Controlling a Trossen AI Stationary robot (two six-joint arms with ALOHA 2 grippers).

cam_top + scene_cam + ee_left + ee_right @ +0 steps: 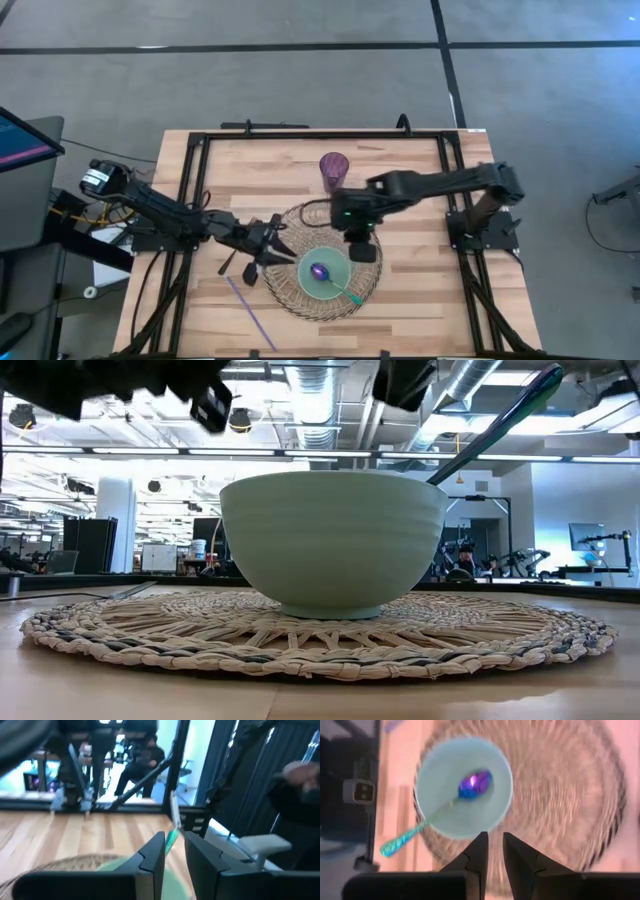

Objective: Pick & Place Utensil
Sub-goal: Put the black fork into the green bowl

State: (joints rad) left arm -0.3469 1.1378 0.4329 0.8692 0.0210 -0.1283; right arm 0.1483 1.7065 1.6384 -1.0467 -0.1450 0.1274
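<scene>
A pale green bowl [325, 272] stands on a round woven mat [300, 225]. A spoon [322, 272] with a purple iridescent head and a teal handle [350, 297] lies in the bowl, its handle leaning on the rim and sticking out; the low view shows the handle [500, 422] rising above the bowl [335, 540]. My right gripper [361, 247] hovers open by a narrow gap above the mat, just beyond the bowl's far right side, and looks down on the spoon [472, 785]. My left gripper [277, 245] is open at the bowl's left side, above the mat.
A purple cup [334, 170] stands on the table beyond the mat. A thin purple stick [250, 315] and a dark utensil [228, 265] lie on the wood left of the mat. A black frame [195, 180] borders the table. People show in the room behind.
</scene>
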